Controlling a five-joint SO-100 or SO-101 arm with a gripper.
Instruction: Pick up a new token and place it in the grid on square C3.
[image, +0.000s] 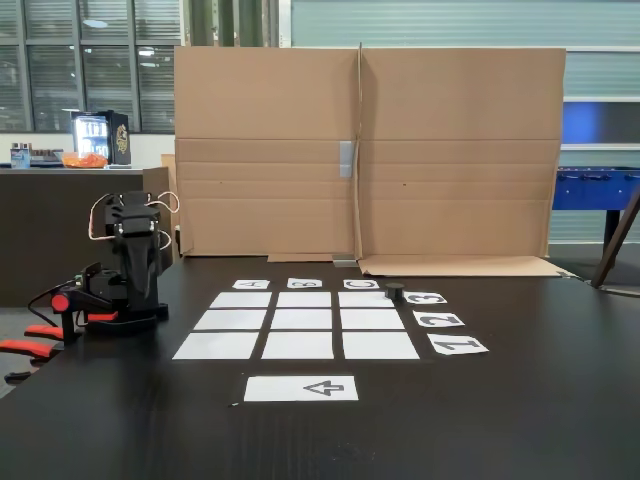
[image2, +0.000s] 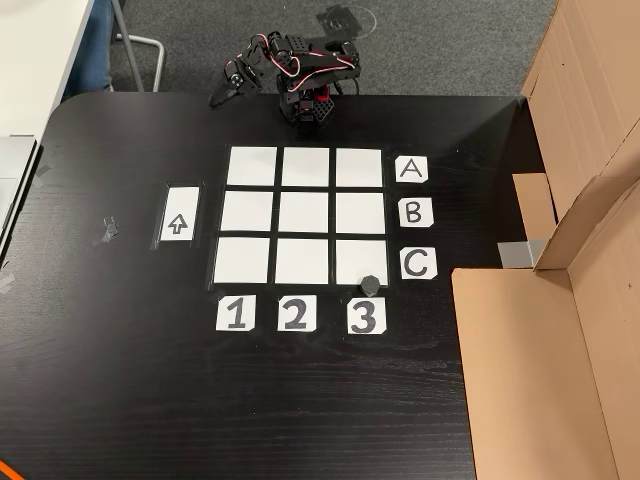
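Arm folded at the table edge, token parked on the rim of C3.

Over on the left in a fixed view, gripper (image: 62, 300) tucked low and away from the grid (image: 303, 318), empty; jaw opening impossible to tell. Further right, token (image: 395, 292) sitting at the outer edge of square C3 (image: 366, 299), by the "3" label (image: 425, 298). Looks light, rigid, smooth-sided: best pinched across the round sides, low near the wider base.

Both fixed views are evenly lit from above and sharp enough — the white grid (image: 296, 320) (image2: 304, 215) looks very bright against the dark table (image: 520, 410) (image2: 120, 380), shadows are soft, and ceiling lamps reflect in the far windows (image: 90, 60).
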